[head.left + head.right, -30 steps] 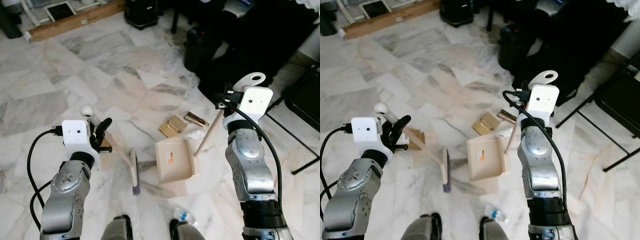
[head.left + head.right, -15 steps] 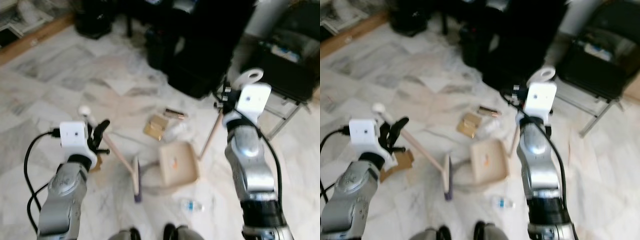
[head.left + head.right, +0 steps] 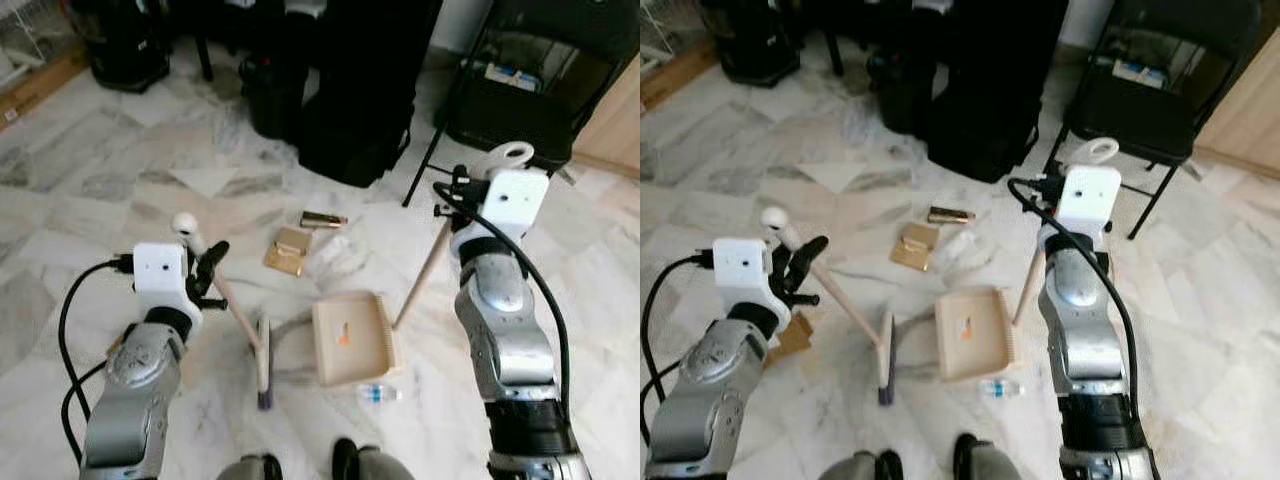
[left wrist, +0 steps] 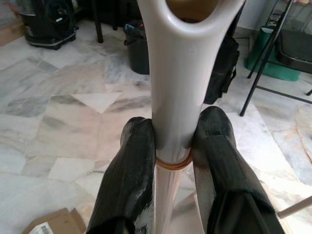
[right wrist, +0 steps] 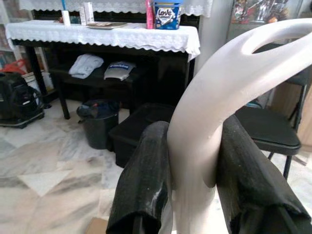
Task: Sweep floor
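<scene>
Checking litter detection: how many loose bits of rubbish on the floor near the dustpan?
4: a tan packet and a dark bar beyond the dustpan, clear wrap beside the packet, a small bottle at the dustpan's near edge. More may be hidden.

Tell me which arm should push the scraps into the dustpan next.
Left. The left gripper is clamped on the broom, whose head rests on the floor beside the dustpan. The right gripper holds the dustpan's handle, so it is better kept steadying the pan.
</scene>
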`<state>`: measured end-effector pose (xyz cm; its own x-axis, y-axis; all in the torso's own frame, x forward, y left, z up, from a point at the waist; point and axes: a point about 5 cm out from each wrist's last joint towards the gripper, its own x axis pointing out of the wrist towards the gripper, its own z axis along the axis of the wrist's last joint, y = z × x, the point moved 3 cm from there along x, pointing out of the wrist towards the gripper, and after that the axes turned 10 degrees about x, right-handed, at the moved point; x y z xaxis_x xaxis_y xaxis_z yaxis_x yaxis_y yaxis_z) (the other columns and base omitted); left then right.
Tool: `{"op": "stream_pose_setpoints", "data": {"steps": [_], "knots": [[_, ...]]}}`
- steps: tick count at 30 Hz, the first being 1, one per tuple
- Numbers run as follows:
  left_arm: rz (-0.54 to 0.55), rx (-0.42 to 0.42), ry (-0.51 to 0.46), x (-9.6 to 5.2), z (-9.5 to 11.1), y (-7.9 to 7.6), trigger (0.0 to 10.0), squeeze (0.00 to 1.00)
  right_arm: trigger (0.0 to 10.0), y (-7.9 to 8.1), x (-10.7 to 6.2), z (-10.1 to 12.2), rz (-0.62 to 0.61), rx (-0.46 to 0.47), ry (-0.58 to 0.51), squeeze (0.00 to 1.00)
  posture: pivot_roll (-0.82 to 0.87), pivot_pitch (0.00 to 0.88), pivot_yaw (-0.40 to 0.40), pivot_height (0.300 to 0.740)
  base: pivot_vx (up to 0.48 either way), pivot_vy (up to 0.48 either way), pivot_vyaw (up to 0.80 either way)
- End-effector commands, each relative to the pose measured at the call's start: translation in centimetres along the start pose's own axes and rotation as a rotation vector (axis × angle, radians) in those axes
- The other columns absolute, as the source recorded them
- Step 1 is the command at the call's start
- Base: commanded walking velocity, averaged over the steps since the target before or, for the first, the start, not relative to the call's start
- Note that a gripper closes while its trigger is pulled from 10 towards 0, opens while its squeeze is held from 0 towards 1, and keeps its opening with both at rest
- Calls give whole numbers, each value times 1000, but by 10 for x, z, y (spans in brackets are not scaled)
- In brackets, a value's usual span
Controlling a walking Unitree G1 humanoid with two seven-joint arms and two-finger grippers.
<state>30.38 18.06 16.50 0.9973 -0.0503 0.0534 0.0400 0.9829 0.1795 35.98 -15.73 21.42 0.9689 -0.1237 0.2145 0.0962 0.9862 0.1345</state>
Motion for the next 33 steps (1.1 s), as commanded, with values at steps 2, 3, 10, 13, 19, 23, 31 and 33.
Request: {"op": "stream_pose_setpoints", "data": {"steps": [2, 3, 10, 13, 19, 23, 31, 33], "knots": [[10, 14, -39, -1, 7, 2, 10000, 0, 10000, 0, 4, 13, 0, -4, -53, 0, -49, 243, -47, 740, 0, -268, 0], [10, 14, -39, -1, 7, 2, 10000, 0, 10000, 0, 4, 13, 0, -5, -53, 0, -49, 243, -47, 740, 0, -270, 0], [11, 13, -38, -1, 6, 2, 10000, 0, 10000, 0, 4, 11, 1, -4, -42, 0, -50, 245, -48, 740, 0, -269, 0], [12, 11, -39, -1, 6, 2, 10000, 0, 10000, 1, 5, 10, 2, 26, -36, 0, -52, 247, -51, 740, 0, -273, -533], [15, 7, -38, -1, 5, 2, 10000, 0, 10000, 0, 4, 12, 5, 12, -45, 0, -52, 248, -52, 740, 0, -134, -400], [15, 6, -43, -1, 6, 2, 10000, 0, 10000, 0, 5, 13, 6, 5, -53, 0, -51, 251, -56, 740, 0, -120, 0], [20, -2, -47, -2, 5, 3, 10000, 0, 10000, 1, 6, 13, 9, 1, -51, 0, -52, 249, -61, 740, 0, -181, 0], [22, -2, -47, -2, 5, 4, 10000, 0, 10000, 1, 7, 13, 8, 6, -45, 0, -51, 249, -63, 740, 0, 0, 0]]}}
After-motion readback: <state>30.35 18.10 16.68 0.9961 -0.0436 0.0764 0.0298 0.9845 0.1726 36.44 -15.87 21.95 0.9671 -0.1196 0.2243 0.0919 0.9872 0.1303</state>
